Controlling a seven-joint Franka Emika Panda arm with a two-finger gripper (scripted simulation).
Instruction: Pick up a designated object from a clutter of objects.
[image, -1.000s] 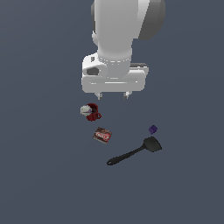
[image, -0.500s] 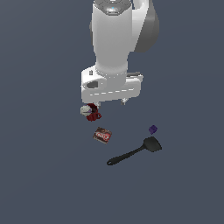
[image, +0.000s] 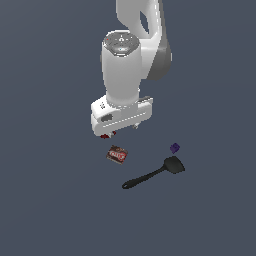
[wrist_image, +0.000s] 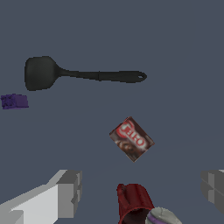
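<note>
The designated object, a small flat brown box with a red-and-white label (image: 117, 154), lies flat just in front of my hand; it also shows in the wrist view (wrist_image: 131, 139). My gripper (image: 123, 130) hangs above the clutter, open and empty, fingers (wrist_image: 70, 192) wide apart. It is over the red mug (wrist_image: 133, 202) with the whitish lump (wrist_image: 162, 216), not over the box. In the exterior view the mug (image: 105, 135) is mostly hidden under the hand. The black spatula (image: 155, 173) and the tiny purple cube (image: 174, 148) lie to the exterior view's right.
The spatula (wrist_image: 78, 75) and the purple cube (wrist_image: 14, 101) lie beyond the box in the wrist view. The objects rest on a plain dark grey-blue floor (image: 50, 200).
The arm has come down and a little to the exterior view's left, so the hand now covers most of the red mug. The objects have not moved.
</note>
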